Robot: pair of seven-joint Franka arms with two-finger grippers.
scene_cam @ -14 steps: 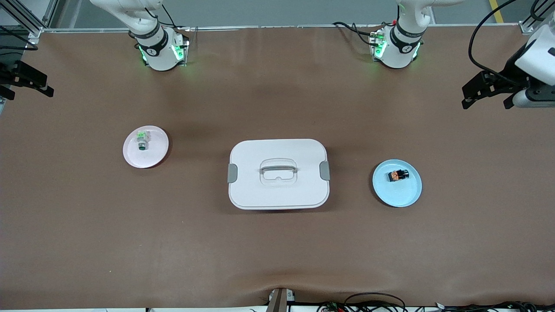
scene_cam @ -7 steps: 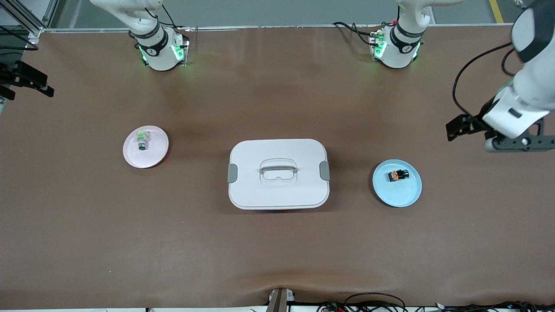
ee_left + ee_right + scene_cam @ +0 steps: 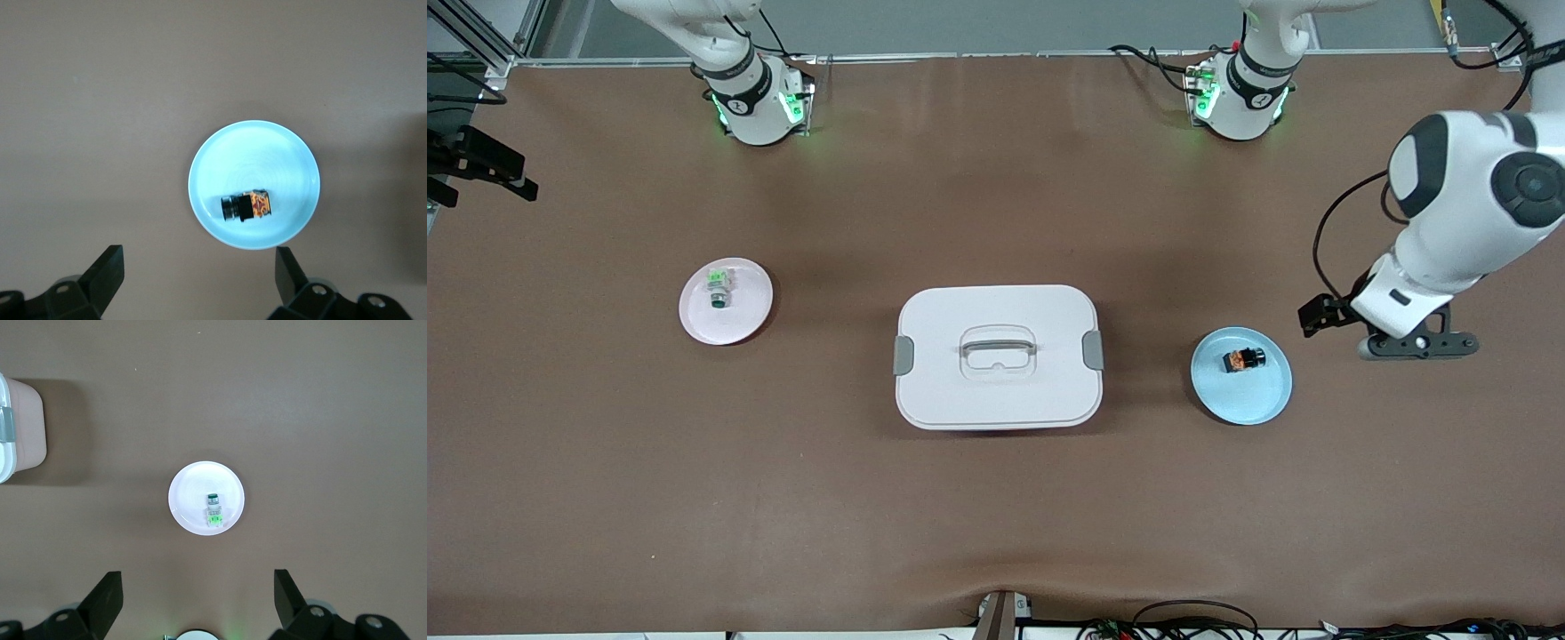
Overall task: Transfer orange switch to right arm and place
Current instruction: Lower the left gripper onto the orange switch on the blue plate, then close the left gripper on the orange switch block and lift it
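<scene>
The orange switch (image 3: 1243, 359) lies on its side on a light blue plate (image 3: 1258, 404) toward the left arm's end of the table. It also shows in the left wrist view (image 3: 248, 206) on that plate (image 3: 280, 153). My left gripper (image 3: 1319, 316) hangs open and empty in the air over bare table beside the blue plate; its jaws (image 3: 198, 267) stand wide apart, short of the plate. My right gripper (image 3: 527, 185) waits high at the right arm's end, open and empty (image 3: 197, 587).
A white lidded box (image 3: 997, 356) with a handle sits mid-table. A pink plate (image 3: 740, 320) holds a grey-and-green small switch (image 3: 718, 287), also seen in the right wrist view (image 3: 213, 508). Brown table (image 3: 996, 516) lies around them.
My left arm has swung down and toward the blue plate, and its gripper now hangs just beside it. The right arm and the objects have not moved.
</scene>
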